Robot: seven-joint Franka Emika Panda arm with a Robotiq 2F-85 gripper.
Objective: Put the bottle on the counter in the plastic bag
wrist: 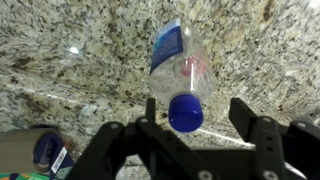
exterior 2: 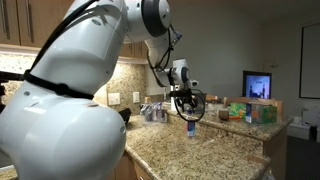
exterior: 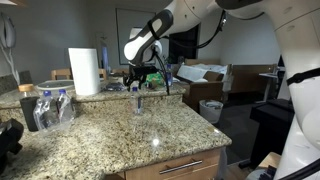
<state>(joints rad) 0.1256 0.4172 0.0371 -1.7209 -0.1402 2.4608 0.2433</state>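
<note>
Much of the white arm [exterior 2: 70, 90] filled the foreground in an exterior view, blocking the near part of the granite counter [exterior 2: 215, 155] and cutting off whatever lay behind it. In the wrist view the fingers and linkages of the gripper [wrist: 198, 112] filled much of the lower half. A rounded object [wrist: 40, 150] in the lower left corner was cropped and too blurred to name.

In both exterior views the gripper [exterior: 134, 87] [exterior 2: 189, 108] was dark against a cluttered background, and its outline was hard to read there. The wrist view showed it released, black fingers [wrist: 250, 118] spread wide on either side of the clear plastic bottle [wrist: 180, 70] and touching nothing.

That bottle [exterior: 138, 102] [exterior 2: 191, 126] stood upright on the counter [exterior: 150, 135] toward its back edge, directly below the gripper, blue cap [wrist: 186, 112] on. Whether it held liquid could not be told.

The plastic bag [exterior: 50, 108] sat near the counter's left edge in an exterior view, well apart from the bottle, holding what looked like several clear bottles; their number was unclear. A paper towel roll [exterior: 85, 70] stood behind the bag on the raised back ledge.
</note>
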